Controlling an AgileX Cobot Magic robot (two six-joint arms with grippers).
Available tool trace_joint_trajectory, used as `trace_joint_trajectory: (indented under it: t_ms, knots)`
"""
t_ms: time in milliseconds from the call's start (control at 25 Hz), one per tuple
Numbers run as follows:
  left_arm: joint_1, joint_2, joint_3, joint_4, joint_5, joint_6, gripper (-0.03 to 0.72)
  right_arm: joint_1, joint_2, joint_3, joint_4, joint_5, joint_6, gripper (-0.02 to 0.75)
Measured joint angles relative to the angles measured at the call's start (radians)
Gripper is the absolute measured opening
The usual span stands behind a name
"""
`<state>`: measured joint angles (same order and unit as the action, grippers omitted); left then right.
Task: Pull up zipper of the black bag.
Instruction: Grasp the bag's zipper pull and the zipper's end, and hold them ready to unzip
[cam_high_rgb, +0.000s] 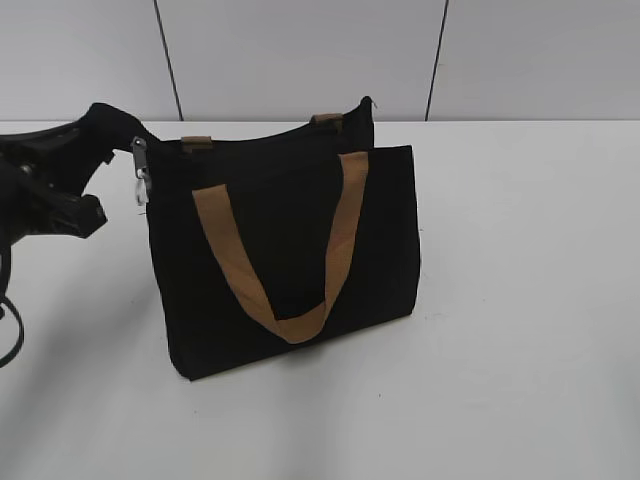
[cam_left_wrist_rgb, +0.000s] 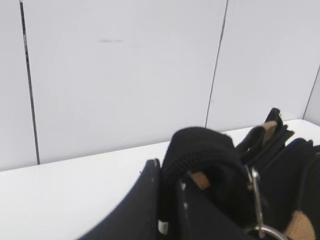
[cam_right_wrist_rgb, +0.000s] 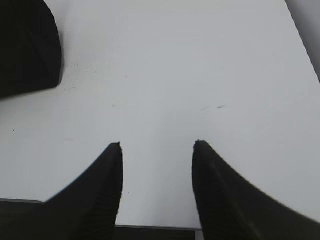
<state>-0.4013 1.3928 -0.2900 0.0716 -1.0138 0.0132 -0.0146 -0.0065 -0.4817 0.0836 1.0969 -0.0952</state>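
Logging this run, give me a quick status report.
Left gripper shut on black bag end by zipper pull. Right gripper open over bare table. Nothing obstructing.

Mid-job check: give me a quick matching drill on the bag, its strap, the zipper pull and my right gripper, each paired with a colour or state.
Things:
1. black bag
2. strap handle
3. zipper pull
4. right gripper

Descriptions:
A. tan-brown, hanging in a U down the front
B. open above bare table
C. silver metal, at the bag's left top corner
D. standing upright on the white table

Pairs: 1-D, 2-A, 3-C, 4-B
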Motion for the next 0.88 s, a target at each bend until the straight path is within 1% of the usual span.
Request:
trace_joint_trajectory:
  t_ms: [320, 520, 880]
  knots:
    - [0.0, -0.123, -0.007, 0.009, 0.107, 0.002, 0.013, 0.0, 0.0, 0.0, 0.0, 0.0, 0.0, 0.36]
    - [0.0, -0.155, -0.063, 0.039, 0.215, 0.003, 0.013, 0.0, 0.0, 0.0, 0.0, 0.0, 0.0, 0.36]
    - [0.0, -0.16, -0.156, 0.044, 0.389, -0.005, 0.013, 0.0, 0.0, 0.0, 0.0, 0.0, 0.0, 0.36]
